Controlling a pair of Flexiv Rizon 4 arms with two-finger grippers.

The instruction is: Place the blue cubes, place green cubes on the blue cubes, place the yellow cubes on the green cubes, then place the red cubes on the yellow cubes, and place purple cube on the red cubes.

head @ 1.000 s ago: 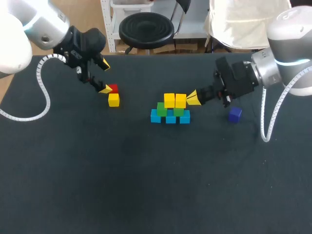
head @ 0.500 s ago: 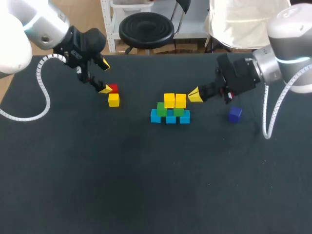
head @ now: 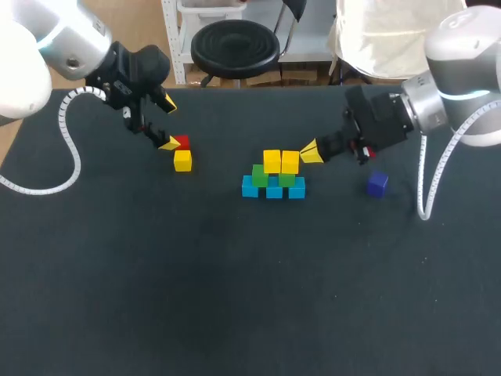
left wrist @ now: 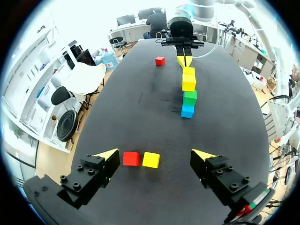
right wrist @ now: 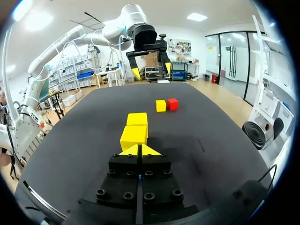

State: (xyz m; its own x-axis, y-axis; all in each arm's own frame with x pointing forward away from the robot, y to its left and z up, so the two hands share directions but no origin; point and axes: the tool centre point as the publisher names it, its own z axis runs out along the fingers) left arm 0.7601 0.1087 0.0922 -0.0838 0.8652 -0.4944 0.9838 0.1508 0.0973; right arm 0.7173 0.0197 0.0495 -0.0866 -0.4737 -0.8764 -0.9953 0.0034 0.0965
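Mid-table stands the stack: three blue cubes (head: pixel 273 190) in a row, two green cubes (head: pixel 286 179) on them, two yellow cubes (head: pixel 281 161) on top. My right gripper (head: pixel 308 152) is shut and holds nothing, its tips just right of the top yellow cubes (right wrist: pixel 133 136). My left gripper (head: pixel 168 124) hangs open over a loose red cube (head: pixel 182 142) and a loose yellow cube (head: pixel 182 160); both cubes lie between its fingers (left wrist: pixel 108 154) in the left wrist view. A purple cube (head: pixel 378 183) lies right of the stack. Another red cube (left wrist: pixel 160 60) lies beside my right gripper (left wrist: pixel 183 60).
The black table (head: pixel 235 298) has wide free room in front of the stack. White cables hang from both arms, the left cable (head: pixel 66 149) looping down over the table's left side.
My right gripper has barely moved and is still right beside the top yellow cube. The left arm and all cubes have stayed in place.
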